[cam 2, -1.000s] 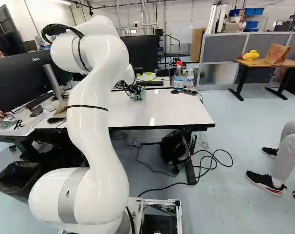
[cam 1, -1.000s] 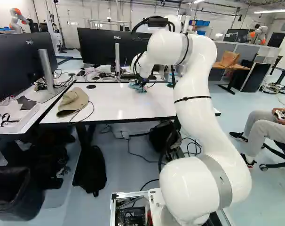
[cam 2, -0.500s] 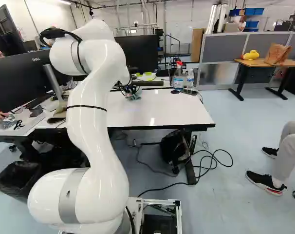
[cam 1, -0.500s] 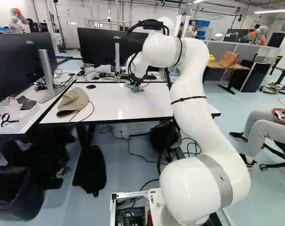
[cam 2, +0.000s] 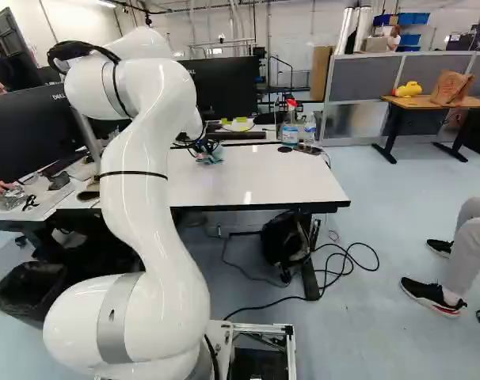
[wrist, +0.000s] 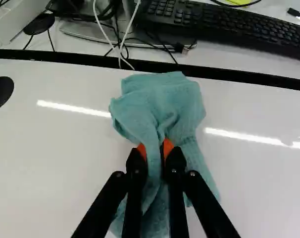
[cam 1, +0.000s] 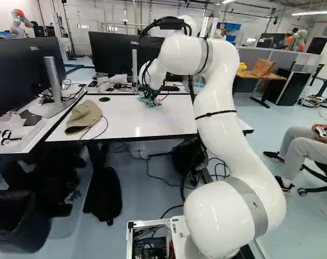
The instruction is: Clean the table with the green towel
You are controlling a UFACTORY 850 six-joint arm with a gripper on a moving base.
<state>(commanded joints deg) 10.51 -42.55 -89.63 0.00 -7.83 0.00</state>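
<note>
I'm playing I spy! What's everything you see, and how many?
towel: one, green, in the gripper
table: one, white, under the towel
cap: one, tan, on the table
near monitors: two, black, around the table
keyboard: at least one, black, beyond the towel
spray bottle: one, red-topped, at the table's far edge
bin: one, black, on the floor
paper bag: one, brown, on the wooden table
toy-like thing: one, yellow, beside the bag
arm: one, white, above the table
gripper: one, black, shut on the towel
</note>
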